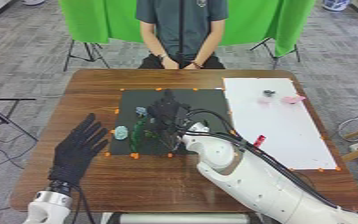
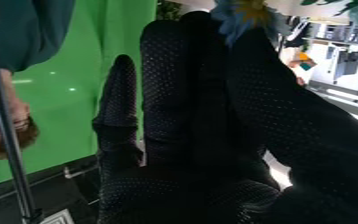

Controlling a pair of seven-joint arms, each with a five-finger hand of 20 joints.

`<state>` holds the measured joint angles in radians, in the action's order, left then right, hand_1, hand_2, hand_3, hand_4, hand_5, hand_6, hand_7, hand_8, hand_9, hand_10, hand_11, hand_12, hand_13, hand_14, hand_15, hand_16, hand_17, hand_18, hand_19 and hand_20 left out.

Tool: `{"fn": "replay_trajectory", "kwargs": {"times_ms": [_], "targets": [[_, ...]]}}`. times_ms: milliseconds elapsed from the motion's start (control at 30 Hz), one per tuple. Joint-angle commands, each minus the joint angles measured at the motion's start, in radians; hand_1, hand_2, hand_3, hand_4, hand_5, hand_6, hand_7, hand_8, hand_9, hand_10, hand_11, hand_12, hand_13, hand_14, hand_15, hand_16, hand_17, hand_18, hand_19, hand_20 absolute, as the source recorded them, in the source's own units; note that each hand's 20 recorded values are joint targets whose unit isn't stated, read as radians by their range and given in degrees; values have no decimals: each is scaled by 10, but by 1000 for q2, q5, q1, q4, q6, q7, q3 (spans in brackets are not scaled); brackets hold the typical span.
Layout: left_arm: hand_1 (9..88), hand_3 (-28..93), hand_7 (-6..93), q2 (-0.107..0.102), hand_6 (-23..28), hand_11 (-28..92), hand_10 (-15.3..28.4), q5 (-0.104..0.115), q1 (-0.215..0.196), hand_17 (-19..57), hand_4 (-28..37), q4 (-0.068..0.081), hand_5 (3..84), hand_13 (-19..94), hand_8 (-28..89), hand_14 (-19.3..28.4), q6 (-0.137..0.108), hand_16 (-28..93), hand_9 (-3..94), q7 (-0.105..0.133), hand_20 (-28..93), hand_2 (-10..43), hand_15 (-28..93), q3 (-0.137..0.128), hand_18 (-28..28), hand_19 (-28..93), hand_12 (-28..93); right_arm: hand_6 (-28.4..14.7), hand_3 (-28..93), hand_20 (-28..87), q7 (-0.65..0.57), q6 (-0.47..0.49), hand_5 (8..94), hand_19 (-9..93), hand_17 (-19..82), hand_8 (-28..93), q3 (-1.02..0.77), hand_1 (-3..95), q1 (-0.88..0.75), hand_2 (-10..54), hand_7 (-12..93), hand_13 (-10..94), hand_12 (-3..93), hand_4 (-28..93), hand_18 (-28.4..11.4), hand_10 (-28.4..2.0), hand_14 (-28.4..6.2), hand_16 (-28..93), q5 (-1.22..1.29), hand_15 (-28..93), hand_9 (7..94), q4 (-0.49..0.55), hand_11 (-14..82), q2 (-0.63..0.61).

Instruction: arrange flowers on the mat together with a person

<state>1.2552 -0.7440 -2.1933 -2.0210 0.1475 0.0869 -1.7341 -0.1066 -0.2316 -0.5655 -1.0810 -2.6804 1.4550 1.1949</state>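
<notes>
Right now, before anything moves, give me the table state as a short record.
left_hand: open, left of dark mat
right_hand: over dark mat; blue flower close by, grip unclear
dark_mat: pale blue flower near left edge, green stem beside it
white_sheet: right of dark mat
on_sheet: pink flower, far right; red item, left side

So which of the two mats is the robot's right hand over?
The black mat: it lies beside the white mat, on its left, and is the one with greenery on it.
</notes>
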Motion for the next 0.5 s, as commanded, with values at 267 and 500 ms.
{"fn": "replay_trajectory", "kwargs": {"times_ms": [267,500], "targets": [[232,727,145,15,8,112,98,-5,-4,-113,-283,5,289,208,-88,115,6,50,236,-5,78,-27,105,-6,206,386,149,20,796,391,10,9,603,678,216,-69,4,476,21,-95,433,645,441,-283,-170,-65,-44,338,21,532,752,32,129,-14],[228,743,153,10,-1,113,87,-5,-4,-109,-283,5,284,207,-92,102,10,54,229,-7,81,-40,89,-7,199,377,149,13,812,392,-5,20,611,679,214,-65,-7,474,8,-95,427,642,444,-283,-172,-70,-49,338,23,538,750,47,132,-20]]}}
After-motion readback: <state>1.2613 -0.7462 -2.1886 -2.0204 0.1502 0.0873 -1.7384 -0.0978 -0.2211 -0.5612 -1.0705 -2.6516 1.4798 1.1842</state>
